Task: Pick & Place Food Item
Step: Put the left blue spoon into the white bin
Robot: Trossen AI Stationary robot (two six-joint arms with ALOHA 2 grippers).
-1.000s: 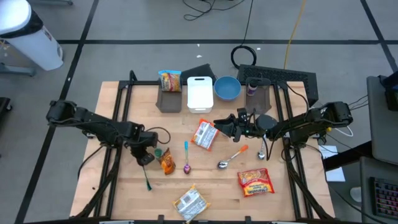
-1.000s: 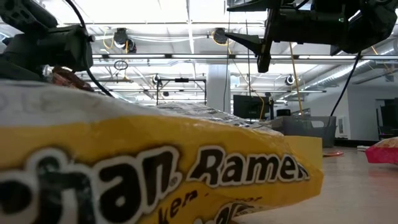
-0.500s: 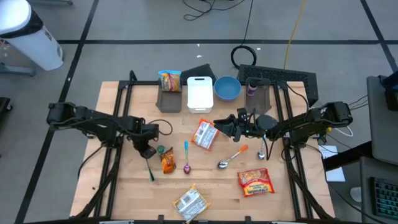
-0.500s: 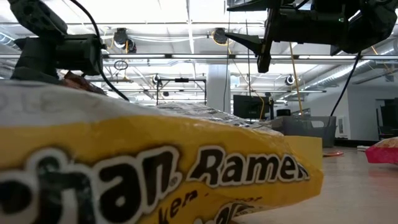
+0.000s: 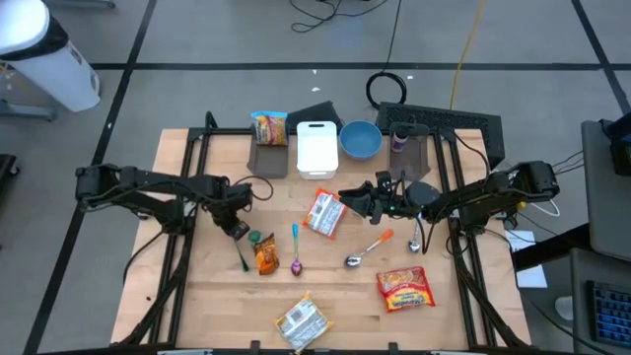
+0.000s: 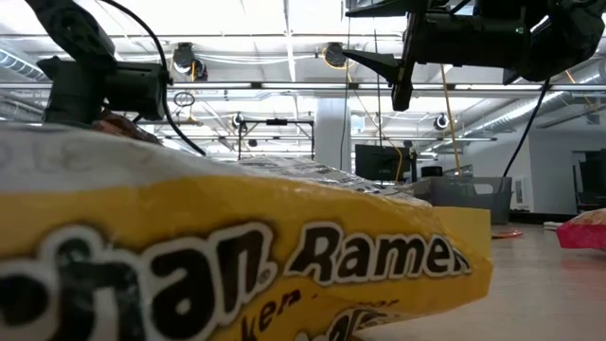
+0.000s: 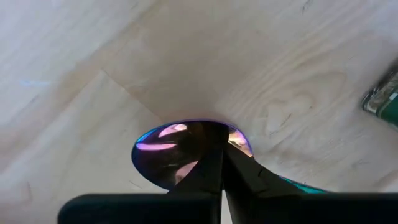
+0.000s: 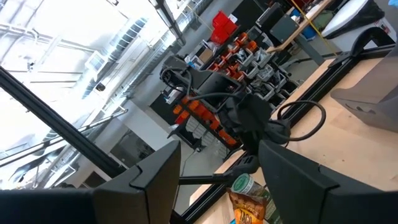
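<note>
My left gripper [image 5: 237,228] stands left of the table's centre, pointing steeply down, shut on a spoon [image 5: 242,252] with a green handle and an iridescent bowl [image 7: 163,149]. Beside it stand a green-lidded jar [image 5: 254,239] and an orange snack packet [image 5: 266,258]. A red-and-white ramen packet [image 5: 323,213] lies flat at the centre. My right gripper [image 5: 347,194] hovers open just right of that packet, raised, with nothing between its fingers [image 8: 155,180]. My left gripper pinches the spoon at its bowl [image 7: 186,144], where the bowl meets the handle, between its two shut fingers [image 7: 245,177]. The fingers come from above, slanting down. The green handle [image 5: 243,258] trails toward the table's near edge; whether its end touches the table I cannot tell.
More packets lie at the near edge [image 5: 301,320], near right [image 5: 405,289] and in a dark bin [image 5: 268,128] at the back. A white box [image 5: 317,148] and blue bowl [image 5: 360,140] stand at the back. Other spoons [image 5: 295,247] [image 5: 367,248] lie mid-table.
My left gripper has swung toward the table's far edge and slightly right, staying shut on the spoon. The spoon has travelled with it, its green handle still trailing toward the near edge, now beside the jar and orange packet.
</note>
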